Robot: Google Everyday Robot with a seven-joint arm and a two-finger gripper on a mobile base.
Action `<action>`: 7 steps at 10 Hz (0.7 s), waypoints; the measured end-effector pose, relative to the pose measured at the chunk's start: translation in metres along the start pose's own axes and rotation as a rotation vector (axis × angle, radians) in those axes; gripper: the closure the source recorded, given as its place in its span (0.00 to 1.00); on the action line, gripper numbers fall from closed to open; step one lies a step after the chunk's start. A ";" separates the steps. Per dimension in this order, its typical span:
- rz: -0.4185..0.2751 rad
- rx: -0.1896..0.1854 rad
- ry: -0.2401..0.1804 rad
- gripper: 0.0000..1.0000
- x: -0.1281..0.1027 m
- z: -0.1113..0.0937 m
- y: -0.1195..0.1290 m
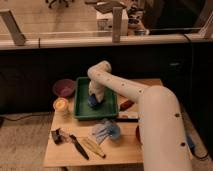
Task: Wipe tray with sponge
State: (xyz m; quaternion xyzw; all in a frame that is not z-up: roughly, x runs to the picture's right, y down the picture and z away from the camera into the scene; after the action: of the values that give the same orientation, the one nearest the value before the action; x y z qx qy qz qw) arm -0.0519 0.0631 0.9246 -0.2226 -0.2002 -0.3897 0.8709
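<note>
Pincer (94,98) sits low inside the green tray (82,109). Blue sponge (93,104) apparently directly beneath the pincer, touching it. Grip state: cannot tell.

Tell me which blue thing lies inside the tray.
The sponge under the gripper, in the green tray; the other blue things lie on the table before it.

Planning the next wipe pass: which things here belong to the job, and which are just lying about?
Job: green tray; blue sponge; gripper, down inside the tray.
Lying about: purple bowl; yellow cup; brush; blue cup; red object.
</note>
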 end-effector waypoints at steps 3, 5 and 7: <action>0.023 -0.007 0.015 1.00 0.002 -0.009 0.044; 0.043 -0.010 0.043 1.00 0.018 -0.013 0.049; 0.046 -0.007 0.069 1.00 0.037 -0.012 0.029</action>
State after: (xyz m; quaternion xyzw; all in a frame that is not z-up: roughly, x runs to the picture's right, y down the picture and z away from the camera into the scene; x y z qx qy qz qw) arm -0.0044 0.0522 0.9275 -0.2164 -0.1635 -0.3776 0.8854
